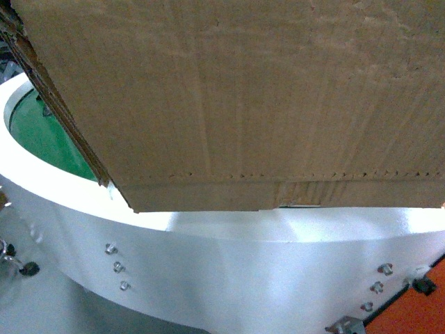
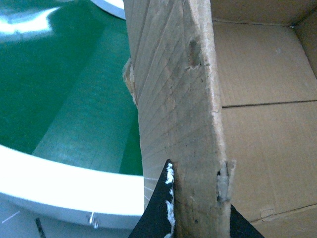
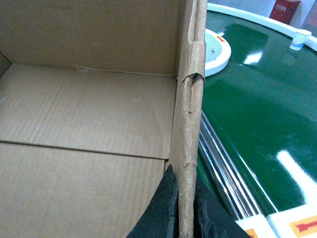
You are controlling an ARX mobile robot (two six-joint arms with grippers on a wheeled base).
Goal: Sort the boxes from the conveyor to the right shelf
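A large brown cardboard box (image 1: pixel 243 97) with a perforated line near its base fills the upper head view, above the conveyor's white side (image 1: pixel 243 264). Green belt (image 1: pixel 42 139) shows to its left. Neither gripper shows in the head view. In the left wrist view my left gripper (image 2: pixel 198 201) is shut on the box's ragged left wall (image 2: pixel 173 99), with the belt (image 2: pixel 64 84) beyond. My right gripper (image 3: pixel 184 198) is shut on the torn right wall (image 3: pixel 190 99); the empty box floor (image 3: pixel 89 114) lies to its left. The right shelf is out of view.
A white paper cup (image 3: pixel 298 38) stands at the belt's far rim, and a white round inner rim (image 3: pixel 218 49) lies past the box. The orange housing (image 1: pixel 417 306) and bolted brackets (image 1: pixel 117 266) sit low on the conveyor's side.
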